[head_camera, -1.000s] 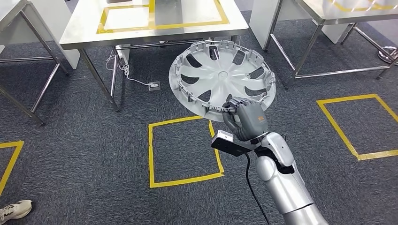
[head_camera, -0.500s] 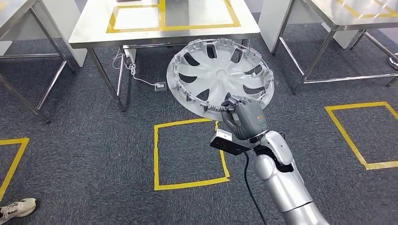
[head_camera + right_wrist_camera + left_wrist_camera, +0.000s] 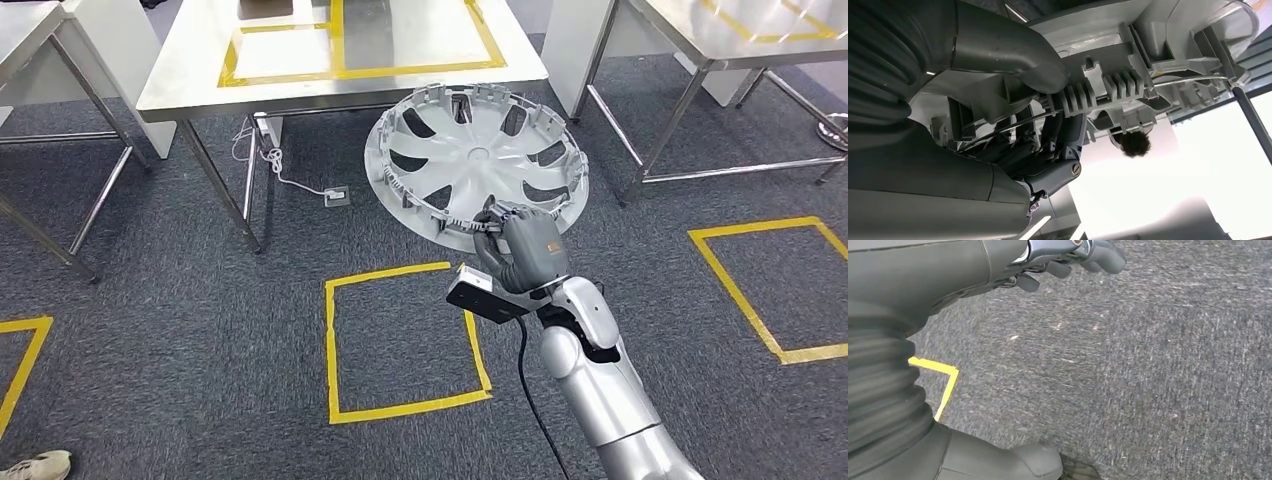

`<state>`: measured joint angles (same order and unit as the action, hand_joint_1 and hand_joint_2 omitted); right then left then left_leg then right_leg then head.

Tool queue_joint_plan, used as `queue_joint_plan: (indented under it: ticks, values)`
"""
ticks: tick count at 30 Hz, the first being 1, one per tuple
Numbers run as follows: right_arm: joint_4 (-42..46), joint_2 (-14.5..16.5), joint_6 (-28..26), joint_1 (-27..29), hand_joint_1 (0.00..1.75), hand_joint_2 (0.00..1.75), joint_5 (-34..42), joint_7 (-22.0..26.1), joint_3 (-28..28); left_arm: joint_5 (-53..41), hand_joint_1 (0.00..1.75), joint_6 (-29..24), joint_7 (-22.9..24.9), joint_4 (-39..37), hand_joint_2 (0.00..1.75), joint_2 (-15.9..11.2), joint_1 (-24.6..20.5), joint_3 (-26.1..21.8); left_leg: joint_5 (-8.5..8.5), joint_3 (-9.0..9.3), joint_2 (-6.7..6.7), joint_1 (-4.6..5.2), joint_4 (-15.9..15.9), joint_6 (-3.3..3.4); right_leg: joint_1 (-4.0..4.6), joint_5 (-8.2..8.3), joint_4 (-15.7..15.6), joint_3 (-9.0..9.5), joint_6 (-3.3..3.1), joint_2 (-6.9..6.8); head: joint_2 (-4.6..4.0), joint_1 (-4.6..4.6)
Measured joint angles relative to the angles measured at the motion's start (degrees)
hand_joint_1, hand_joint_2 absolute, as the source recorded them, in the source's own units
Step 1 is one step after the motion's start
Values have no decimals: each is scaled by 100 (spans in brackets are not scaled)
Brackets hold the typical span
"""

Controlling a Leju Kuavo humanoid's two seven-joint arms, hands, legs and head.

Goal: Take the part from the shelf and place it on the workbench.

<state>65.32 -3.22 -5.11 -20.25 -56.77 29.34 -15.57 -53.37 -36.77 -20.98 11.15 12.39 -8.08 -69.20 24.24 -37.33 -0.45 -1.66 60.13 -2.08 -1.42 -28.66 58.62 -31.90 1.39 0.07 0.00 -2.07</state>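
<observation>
- whole head view shifted against the two earlier frames: bench (image 3: 180,85) and floor tape sit differently, shoe at the lower left nearly out of frame. read as camera/body motion, not things moving.
- hubcap (image 3: 476,160) at much the same spot relative to right hand (image 3: 520,250); grip unchanged.
- right hand closed on the near rim of the hubcap, thumb on the ribbed inner edge, fingers wrapped under it (right wrist view (image 3: 1048,125)).
- left hand (image 3: 1068,262) holding nothing, fingers loosely curled, hanging over carpet.
- hubcap held in the air above the floor, just before the bench's front edge, not yet on it.
- judged: carry phase, approach to bench under way; placing not begun.
- orientation: round disc, no true long axis; inner clipped side faces up toward the camera, disc tilted, far rim toward the bench, near rim in the hand.
</observation>
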Motion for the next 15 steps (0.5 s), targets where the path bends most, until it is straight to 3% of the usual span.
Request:
queue_joint_plan:
  ticks: [3, 4, 5, 7, 9, 10, 11, 13, 15]
  values:
    - [1, 5, -9, 7, 175, 175, -2, -14, 32, 4, 0, -2, 20, 3, 175, -3, 3, 0, 55, 20, -25, 16, 3, 189, -17, -49, -10, 23, 72, 6, 0, -4]
    - [1, 10, -8, 5, 175, 175, -3, -24, 43, 10, 0, -3, 23, 4, 175, -3, 3, 0, 72, 40, -32, 18, -2, 237, -25, -124, 118, -29, 89, 2, 0, -8]
    - [1, 18, -8, -1, 175, 175, -4, -30, 51, 20, 0, -4, 21, 6, 175, -4, 2, 0, 88, 62, -37, 21, -6, 274, -24, -240, 370, -156, 97, -1, 0, -14]
    - [-4, 34, -7, -11, 175, 175, 4, -30, 65, 51, 0, -5, 14, 7, 175, -4, 4, 0, 125, 93, -42, 48, -6, 327, -3, -539, 1201, -624, 85, -4, 0, -21]
    - [-27, 45, -4, -10, 175, 175, 29, -30, 89, 74, 0, -9, 4, 7, 175, -4, 14, 0, 167, 138, -55, 83, -4, 357, 28, -617, 1780, -1033, 49, -3, 0, -23]
    - [-44, 49, 0, -8, 175, 175, 43, -34, 105, 77, 0, -13, -1, 7, 175, -4, 18, 0, 192, 173, -68, 100, -3, 364, 46, -481, 1744, -1082, 14, -2, 0, -24]
    - [-60, 52, 4, -6, 175, 175, 59, -39, 127, 77, 0, -16, -5, 7, 175, -4, 20, 0, 218, 216, -82, 115, -4, 366, 68, -246, 1467, -1008, -33, -1, 0, -26]
    - [-76, 56, 10, -6, 175, 175, 93, -44, 176, 72, 0, -21, -6, 4, 175, 2, 23, 0, 272, 291, -103, 137, -9, 356, 133, 230, 628, -681, -163, 0, 0, -27]
    - [-77, 65, 10, -7, 175, 175, 118, -40, 208, 67, 0, -22, -8, 2, 175, 7, 27, 0, 311, 309, -110, 139, -15, 309, 199, 384, 123, -466, -236, -8, 0, -25]
